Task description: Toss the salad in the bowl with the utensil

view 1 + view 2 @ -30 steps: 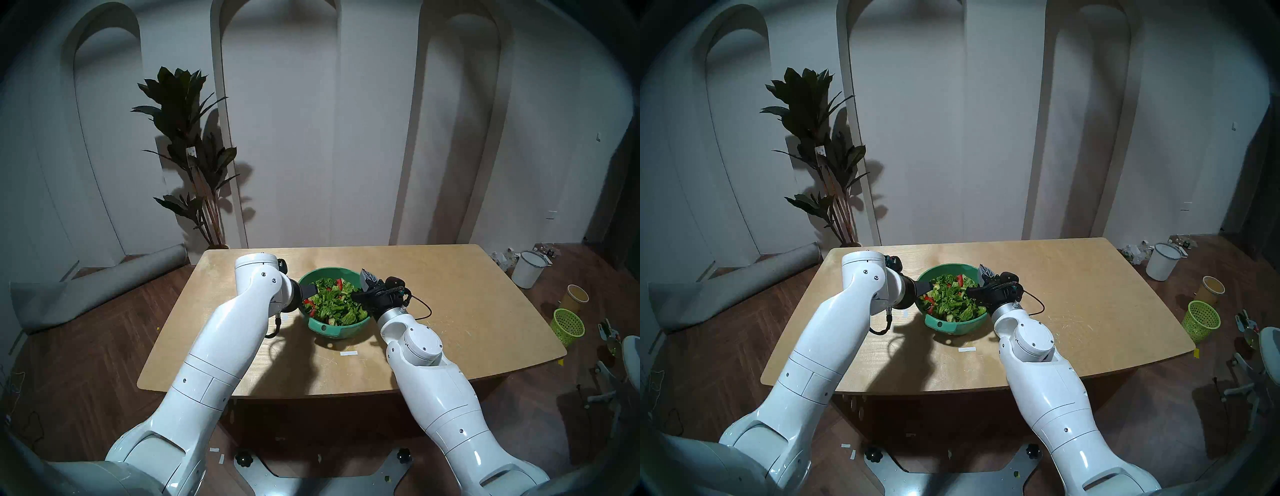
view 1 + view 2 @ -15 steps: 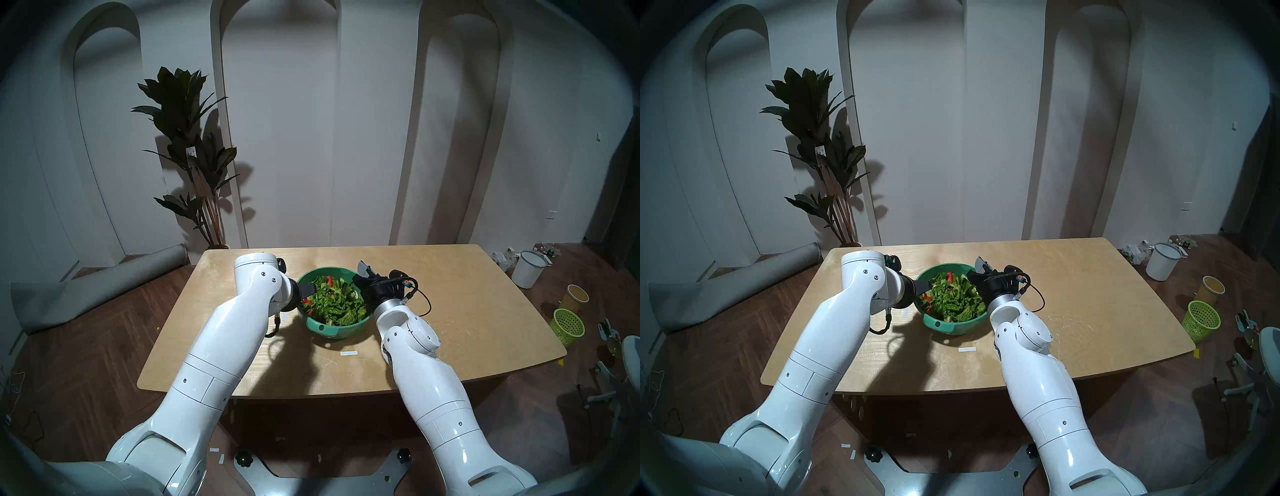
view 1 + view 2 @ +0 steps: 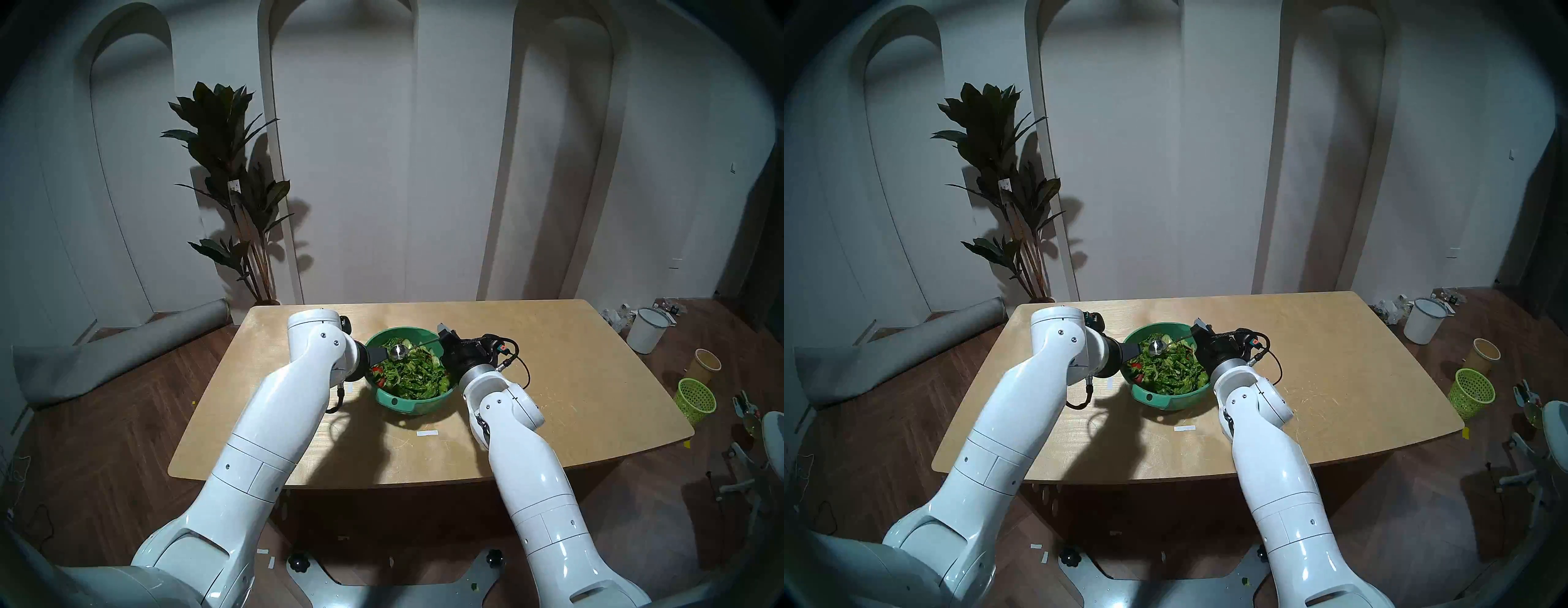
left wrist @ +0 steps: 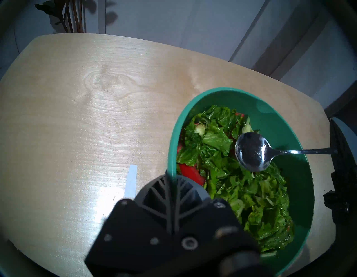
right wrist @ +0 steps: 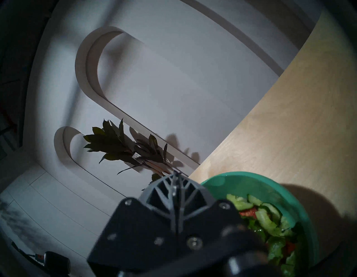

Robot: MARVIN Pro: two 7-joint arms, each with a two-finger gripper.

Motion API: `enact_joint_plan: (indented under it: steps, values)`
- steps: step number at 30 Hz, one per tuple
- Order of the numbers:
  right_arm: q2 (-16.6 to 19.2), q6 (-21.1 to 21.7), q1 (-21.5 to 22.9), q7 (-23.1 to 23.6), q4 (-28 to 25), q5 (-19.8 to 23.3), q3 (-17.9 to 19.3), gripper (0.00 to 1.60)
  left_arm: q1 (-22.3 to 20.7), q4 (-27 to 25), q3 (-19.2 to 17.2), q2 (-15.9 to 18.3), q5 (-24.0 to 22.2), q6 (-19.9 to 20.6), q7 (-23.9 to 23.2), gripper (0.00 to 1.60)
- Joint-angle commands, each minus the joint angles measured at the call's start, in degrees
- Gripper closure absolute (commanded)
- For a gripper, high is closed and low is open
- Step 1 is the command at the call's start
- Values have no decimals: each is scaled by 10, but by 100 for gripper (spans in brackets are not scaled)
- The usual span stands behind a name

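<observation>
- Two sets of fingers, both clenched: our left fingers (image 4: 172,195) pinch the left rim of the teal bowl (image 3: 418,405); our right fingers (image 3: 441,335) grip the spoon (image 4: 253,151) at its handle end.
- Spoon bowl hangs empty just above the salad (image 4: 231,174), which sits in the bowl on the counter (image 3: 551,361).
- Handling, judged: thin, slick, stiff handle may twist in the grip; wet, light leaves spill easily.

Tilted view: gripper (image 5: 176,185) closed at bottom centre, a thin metal strip pinched between its fingers. Bowl (image 5: 222,181) with salad (image 5: 270,222) at lower right on pale worktop (image 5: 289,125). Plant (image 5: 119,147) against arched wall (image 5: 173,77).
</observation>
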Motion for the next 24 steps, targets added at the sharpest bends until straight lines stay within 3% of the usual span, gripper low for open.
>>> enact_joint_plan:
  steps: [1, 9, 12, 13, 19, 24]
  values:
    - [46, -2, -42, -7, -70, -58, -19, 160, -17, -15, 1, -5, -3, -1, 62, 160]
    - [118, -14, -43, 33, -118, -177, -52, 160, -16, -13, -1, -2, 4, -1, 40, 160]
    - [126, -12, -33, 42, -115, -203, -50, 160, -16, -13, -1, -2, 5, -1, 39, 160]
    - [141, -11, -21, 58, -112, -230, -53, 160, -16, -13, -1, -3, 6, -1, 40, 160]
    - [188, -12, 28, 118, -70, -293, -82, 160, -16, -13, -1, -4, 8, -1, 41, 160]
    - [203, -25, 55, 159, -35, -338, -97, 160, -16, -12, -2, -4, 10, -1, 37, 160]
